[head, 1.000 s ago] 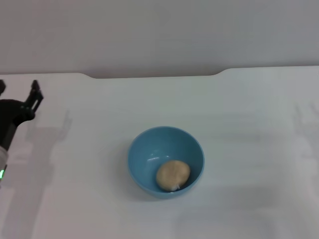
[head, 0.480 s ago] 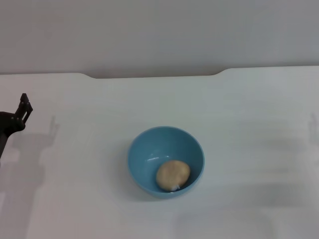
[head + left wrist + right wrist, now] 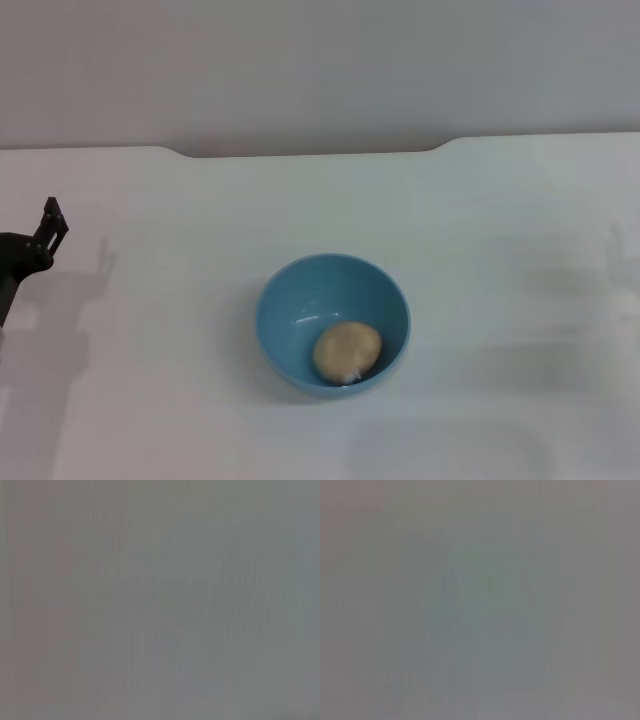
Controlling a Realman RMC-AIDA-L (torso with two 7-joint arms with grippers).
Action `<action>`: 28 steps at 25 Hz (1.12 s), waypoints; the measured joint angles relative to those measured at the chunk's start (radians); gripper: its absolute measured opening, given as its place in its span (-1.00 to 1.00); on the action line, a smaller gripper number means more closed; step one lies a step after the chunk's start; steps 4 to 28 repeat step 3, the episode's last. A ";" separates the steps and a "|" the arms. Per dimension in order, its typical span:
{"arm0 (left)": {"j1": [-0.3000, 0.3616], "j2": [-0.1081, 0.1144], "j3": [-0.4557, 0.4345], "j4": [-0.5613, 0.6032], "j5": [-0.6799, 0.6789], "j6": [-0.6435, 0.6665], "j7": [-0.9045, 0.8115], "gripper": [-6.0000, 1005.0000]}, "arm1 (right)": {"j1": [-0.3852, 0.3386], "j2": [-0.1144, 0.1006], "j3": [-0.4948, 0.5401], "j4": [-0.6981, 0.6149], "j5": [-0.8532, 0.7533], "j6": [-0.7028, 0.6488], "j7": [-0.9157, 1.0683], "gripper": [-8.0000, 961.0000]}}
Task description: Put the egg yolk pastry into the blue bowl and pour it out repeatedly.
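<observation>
From my seat at the controls, the head view is the only one giving me anything to work with. Nearest to me on the white tabletop [image 3: 500,250] sits the round, glossy light-blue bowl [image 3: 300,300], upright. Inside it, against the near wall and a little toward my right side, rests the small, lumpy, pale tan egg yolk pastry [image 3: 347,351]; it lies on the bowl's floor, touching the inner wall.

Farther out and at the far left edge of that view I see the black left gripper [image 3: 50,225], well apart from the bowl, with bare tabletop between them. From the gripper, the bowl lies off to its right and nearer to the robot's body. Only a dark finger tip and a piece of the arm behind it show, so I cannot tell how wide the fingers stand, and I see nothing held in them. A faint shadow of the gripper falls on the table just to its right.

Beyond everything, the table's far edge meets a plain grey wall [image 3: 320,70].

The left wrist view shows me only a flat grey field, and the right wrist view the same. The right gripper appears in none of my views.
</observation>
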 joint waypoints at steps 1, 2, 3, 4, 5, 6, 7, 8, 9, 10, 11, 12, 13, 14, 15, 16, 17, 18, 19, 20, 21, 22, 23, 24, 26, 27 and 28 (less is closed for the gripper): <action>-0.001 0.000 -0.001 0.000 0.000 -0.007 0.000 0.56 | 0.004 0.000 0.000 -0.001 0.000 0.010 0.000 -0.24; -0.004 0.000 -0.001 0.000 0.000 -0.014 0.000 0.56 | 0.008 0.000 0.000 -0.003 0.000 0.019 0.000 -0.24; -0.006 0.000 -0.001 0.000 0.000 -0.019 0.000 0.56 | 0.011 0.000 0.000 -0.007 0.000 0.022 0.000 -0.24; -0.006 0.000 -0.001 0.000 0.000 -0.019 0.000 0.56 | 0.011 0.000 0.000 -0.007 0.000 0.022 0.000 -0.24; -0.006 0.000 -0.001 0.000 0.000 -0.019 0.000 0.56 | 0.011 0.000 0.000 -0.007 0.000 0.022 0.000 -0.24; -0.006 0.000 -0.001 0.000 0.000 -0.019 0.000 0.56 | 0.011 0.000 0.000 -0.007 0.000 0.022 0.000 -0.24; -0.006 0.000 -0.001 0.000 0.000 -0.019 0.000 0.56 | 0.011 0.000 0.000 -0.007 0.000 0.022 0.000 -0.24; -0.006 0.000 -0.001 0.000 0.000 -0.019 0.000 0.56 | 0.011 0.000 0.000 -0.007 0.000 0.022 0.000 -0.24; -0.006 0.000 -0.001 0.000 0.000 -0.019 0.000 0.56 | 0.011 0.000 0.000 -0.007 0.000 0.022 0.000 -0.24; -0.006 0.000 -0.001 0.000 0.000 -0.019 0.000 0.56 | 0.011 0.000 0.000 -0.007 0.000 0.022 0.000 -0.24; -0.006 0.000 -0.001 0.000 0.000 -0.019 0.000 0.56 | 0.011 0.000 0.000 -0.007 0.000 0.022 0.000 -0.24; -0.006 0.000 -0.001 0.000 0.000 -0.019 0.000 0.56 | 0.011 0.000 0.000 -0.007 0.000 0.022 0.000 -0.24; -0.006 0.000 -0.001 0.000 0.000 -0.019 0.000 0.56 | 0.011 0.000 0.000 -0.007 0.000 0.022 0.000 -0.24; -0.006 0.000 -0.001 0.000 0.000 -0.019 0.000 0.56 | 0.011 0.000 0.000 -0.007 0.000 0.022 0.000 -0.24; -0.006 0.000 -0.001 0.000 0.000 -0.019 0.000 0.56 | 0.011 0.000 0.000 -0.007 0.000 0.022 0.000 -0.24; -0.006 0.000 -0.001 0.000 0.000 -0.019 0.000 0.56 | 0.011 0.000 0.000 -0.007 0.000 0.022 0.000 -0.24; -0.006 0.000 -0.001 0.000 0.000 -0.019 0.000 0.56 | 0.011 0.000 0.000 -0.007 0.000 0.022 0.000 -0.24; -0.006 0.000 -0.001 0.000 0.000 -0.019 0.000 0.56 | 0.011 0.000 0.000 -0.007 0.000 0.022 0.000 -0.24; -0.006 0.000 -0.001 0.000 0.000 -0.019 0.000 0.56 | 0.011 0.000 0.000 -0.007 0.000 0.022 0.000 -0.24; -0.006 0.000 -0.001 0.000 0.000 -0.019 0.000 0.56 | 0.011 0.000 0.000 -0.007 0.000 0.022 0.000 -0.24; -0.006 0.000 -0.001 0.000 0.000 -0.019 0.000 0.56 | 0.011 0.000 0.000 -0.007 0.000 0.022 0.000 -0.24; -0.006 0.000 -0.001 0.000 0.000 -0.019 0.000 0.56 | 0.011 0.000 0.000 -0.007 0.000 0.022 0.000 -0.24; -0.006 0.000 -0.001 0.000 0.000 -0.019 0.000 0.56 | 0.011 0.000 0.000 -0.007 0.000 0.022 0.000 -0.24; -0.006 0.000 -0.001 0.000 0.000 -0.019 0.000 0.56 | 0.011 0.000 0.000 -0.007 0.000 0.022 0.000 -0.24; -0.006 0.000 -0.001 0.000 0.000 -0.019 0.000 0.56 | 0.011 0.000 0.000 -0.007 0.000 0.022 0.000 -0.24; -0.006 0.000 -0.001 0.000 0.000 -0.019 0.000 0.56 | 0.011 0.000 0.000 -0.007 0.000 0.022 0.000 -0.24; -0.006 0.000 -0.001 0.000 0.000 -0.019 0.000 0.56 | 0.011 0.000 0.000 -0.007 0.000 0.022 0.000 -0.24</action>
